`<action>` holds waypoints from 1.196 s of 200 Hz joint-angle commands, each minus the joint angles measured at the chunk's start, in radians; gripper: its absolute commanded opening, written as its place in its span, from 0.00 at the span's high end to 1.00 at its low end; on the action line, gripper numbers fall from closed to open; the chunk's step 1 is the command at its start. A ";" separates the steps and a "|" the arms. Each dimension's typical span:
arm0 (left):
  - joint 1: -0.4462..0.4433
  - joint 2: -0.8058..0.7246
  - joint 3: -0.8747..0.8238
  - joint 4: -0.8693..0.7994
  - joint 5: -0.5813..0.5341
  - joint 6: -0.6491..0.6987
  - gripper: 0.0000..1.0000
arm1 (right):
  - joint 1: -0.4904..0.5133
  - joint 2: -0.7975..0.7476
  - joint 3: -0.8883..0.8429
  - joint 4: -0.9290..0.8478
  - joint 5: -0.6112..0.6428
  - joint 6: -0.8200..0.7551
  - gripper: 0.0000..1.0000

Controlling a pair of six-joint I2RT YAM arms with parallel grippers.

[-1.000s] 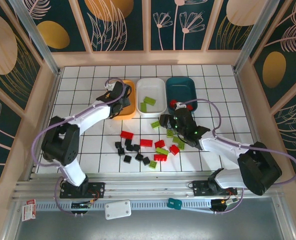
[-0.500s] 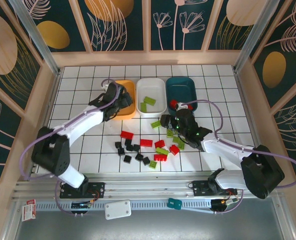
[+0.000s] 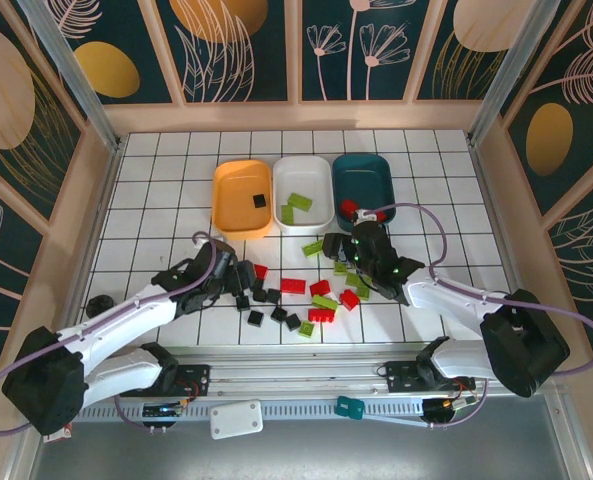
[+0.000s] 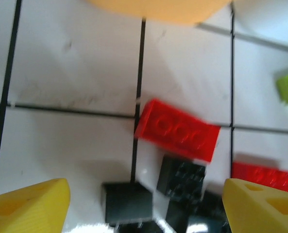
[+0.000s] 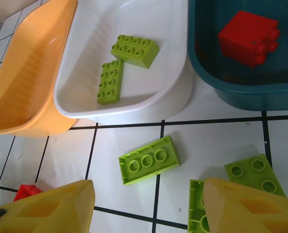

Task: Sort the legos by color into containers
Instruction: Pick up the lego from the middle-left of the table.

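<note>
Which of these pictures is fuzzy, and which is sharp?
Left wrist view: smeared throughout, the red brick and black bricks soft-edged. Right wrist view: crisp, studs on the lime bricks in the white tray countable. Top external view: evenly lit, sharp.

The desk [image 3: 156, 200] is white with a black grid. At the far side, left to right: orange tray [image 3: 234, 195] with one black brick [image 3: 260, 200], white tray [image 3: 306, 172] with lime green bricks [image 3: 300, 201], dark teal tray [image 3: 366, 175] with two red bricks [image 3: 348, 208].

Orange tray [image 4: 158, 9] cut by top edge; black bricks [image 4: 182, 177] blurred.
</note>
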 commanded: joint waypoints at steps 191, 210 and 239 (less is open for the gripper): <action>-0.014 0.148 0.021 0.054 -0.029 0.048 0.72 | 0.006 -0.009 0.006 -0.015 0.024 0.006 0.39; -0.009 0.115 0.091 0.031 -0.065 0.062 0.72 | 0.006 -0.009 0.003 -0.007 0.022 0.009 0.39; 0.052 0.179 0.269 0.032 -0.084 0.116 0.72 | 0.006 -0.006 -0.004 0.000 0.016 0.014 0.39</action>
